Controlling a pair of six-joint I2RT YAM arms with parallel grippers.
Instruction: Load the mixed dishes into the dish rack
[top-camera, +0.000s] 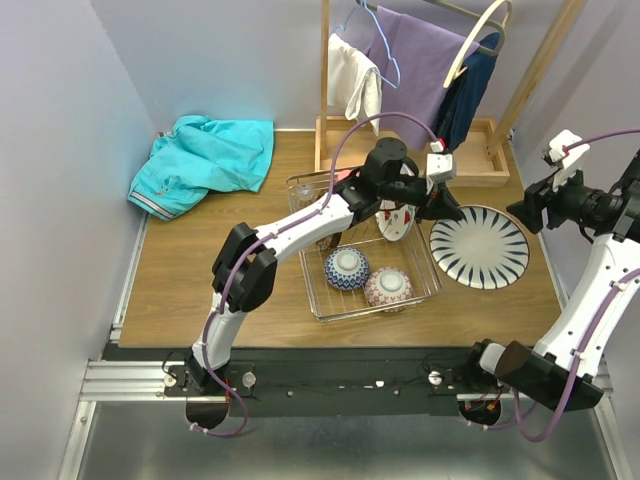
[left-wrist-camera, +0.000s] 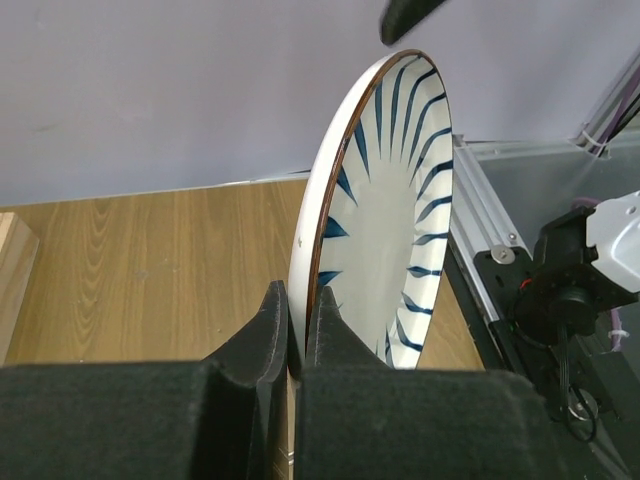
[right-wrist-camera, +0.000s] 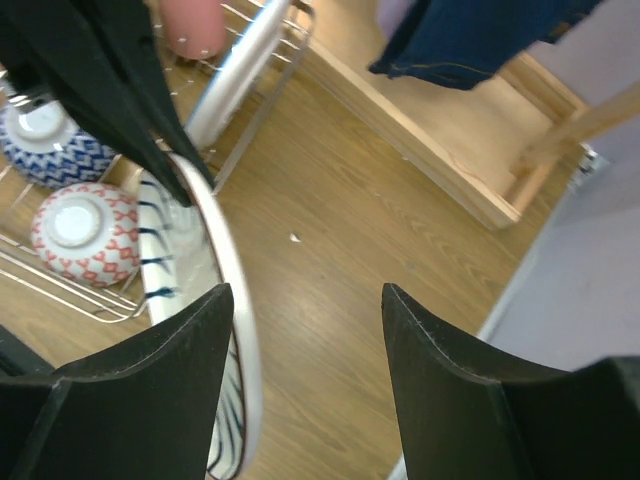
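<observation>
Tabletop; blue-striped plate in left gripper

Left arm stretches across the shiny silver wire dish rack toward the right. I see the left gripper on the upper-left rim of a round white plate with blue radial stripes, just right of the rack, face toward my camera. Right gripper hangs near that plate's right edge; contact unclear.

In the rack: blue-patterned bowl and pink-patterned bowl, both upside down, side by side. White plate with red motifs stands on edge behind them.

Crumpled teal garment far left. Wooden clothes rack at back.
</observation>
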